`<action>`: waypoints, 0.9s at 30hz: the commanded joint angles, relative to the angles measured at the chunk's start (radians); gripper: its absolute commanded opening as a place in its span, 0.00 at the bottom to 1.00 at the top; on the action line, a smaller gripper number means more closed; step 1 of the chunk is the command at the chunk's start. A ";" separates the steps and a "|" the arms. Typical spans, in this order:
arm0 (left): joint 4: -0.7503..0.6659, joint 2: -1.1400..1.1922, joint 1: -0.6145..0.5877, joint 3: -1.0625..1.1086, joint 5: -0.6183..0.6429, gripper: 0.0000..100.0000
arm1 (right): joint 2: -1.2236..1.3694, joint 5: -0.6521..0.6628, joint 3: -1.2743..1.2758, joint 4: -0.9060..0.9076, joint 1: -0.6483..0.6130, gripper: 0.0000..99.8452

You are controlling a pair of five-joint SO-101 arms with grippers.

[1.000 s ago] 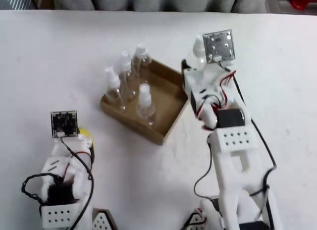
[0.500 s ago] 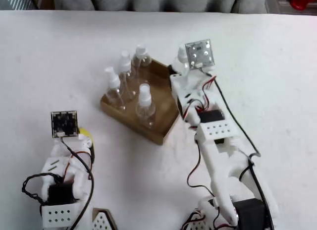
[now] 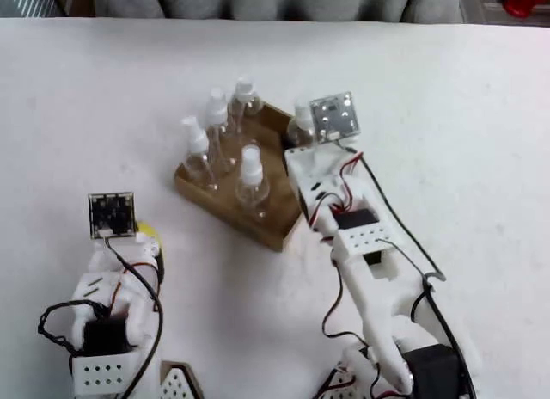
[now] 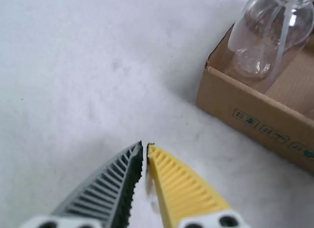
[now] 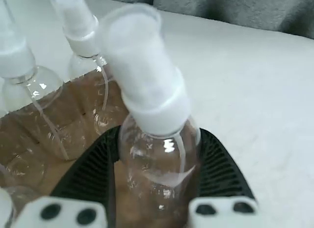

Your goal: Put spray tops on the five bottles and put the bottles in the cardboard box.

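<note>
Jaws of the right arm grip a spray-topped bottle (image 5: 156, 156) at the cardboard box's (image 3: 258, 230) edge; left jaws sit pressed together near that box.

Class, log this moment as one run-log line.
right gripper: shut on capped bottle at cardboard box edge | left gripper: shut, empty | four other bottles: capped, upright in box

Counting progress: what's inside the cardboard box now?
Four bottles with spray tops stand inside the cardboard box. The right gripper is shut on a fifth bottle at the box's corner. That arm covers the floor there, so whether it is set down is hidden.
</note>
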 commanded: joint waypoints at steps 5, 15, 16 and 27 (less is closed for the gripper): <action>0.012 -0.007 -0.010 -0.003 -0.014 0.02 | 0.002 0.002 -0.003 -0.064 -0.007 0.02; 0.012 -0.007 -0.010 -0.003 -0.014 0.02 | 0.205 -0.006 0.017 -0.314 0.015 0.02; 0.012 -0.007 -0.010 -0.003 -0.014 0.02 | 0.209 -0.006 0.017 -0.321 0.015 0.02; 0.012 -0.007 -0.010 -0.003 -0.014 0.02 | 0.219 0.003 0.049 -0.321 0.008 0.02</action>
